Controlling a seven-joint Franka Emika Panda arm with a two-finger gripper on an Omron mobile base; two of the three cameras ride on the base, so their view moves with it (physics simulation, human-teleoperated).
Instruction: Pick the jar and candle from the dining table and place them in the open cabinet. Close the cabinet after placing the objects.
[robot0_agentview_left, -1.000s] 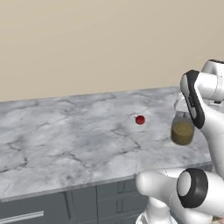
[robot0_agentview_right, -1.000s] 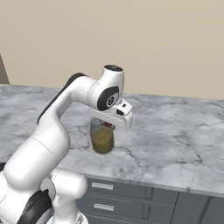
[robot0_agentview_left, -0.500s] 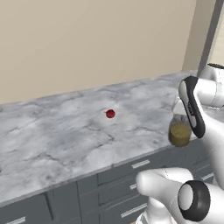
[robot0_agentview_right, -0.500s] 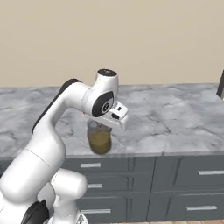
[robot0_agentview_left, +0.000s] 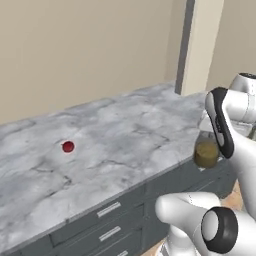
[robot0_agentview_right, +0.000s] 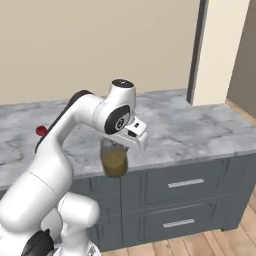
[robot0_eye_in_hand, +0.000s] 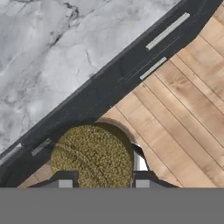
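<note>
Right, I have the hand closed on the jar, gripping it at the top with the glass body hanging below the fingers. In the right base view the jar sits off the surface, held in the air just past its front edge, in front of the dark drawer fronts. The lower half of the jar shows its olive-brown filling; the upper part is clear glass.

From the left base view I see the same jar tucked against the arm, beyond the front edge of the surface and level with it. A small red ball lies on the marble well away from the jar, toward the left side and about midway between the front and back edges. In the right base view that ball peeks out behind the arm near the left edge.

Looking down through the hand view, the jar appears between the two dark fingertips, its filling seen from above. Under it lies wooden plank floor, with the front edge of the surface and the silver drawer handles running diagonally above.
</note>
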